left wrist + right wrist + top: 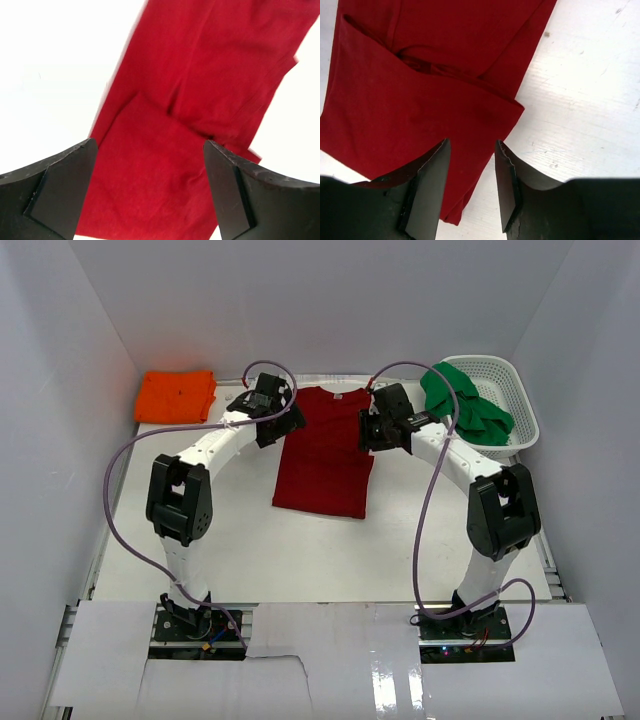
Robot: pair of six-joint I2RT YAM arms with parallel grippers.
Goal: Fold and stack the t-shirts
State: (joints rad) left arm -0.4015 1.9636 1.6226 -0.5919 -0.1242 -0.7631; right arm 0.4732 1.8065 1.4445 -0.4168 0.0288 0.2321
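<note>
The left pincer (150, 150) hangs spread wide over the left edge of the dark red shirt (325, 455), gripping nothing. Its jaws straddle a flap of cloth that lies turned in over the shirt's body. The right pincer (472, 145) is also apart, with a narrower gap and nothing in it, and is poised over the shirt's right edge, where a similar flap is turned inward.

Both sit near the collar end, one on each side. This suggests they are lined up to take matching corners and bring that end over toward the hem.

The shirt lies flat on the bench (250, 540), already narrowed to a long panel, so the lengthwise fold looks done and the crosswise one remains.

Far left of it rests the orange shirt (177, 395), folded, probably the base of the stack. To its far right, the green shirt (465, 405) is heaped over the basket (520, 400) rim, unfolded.
</note>
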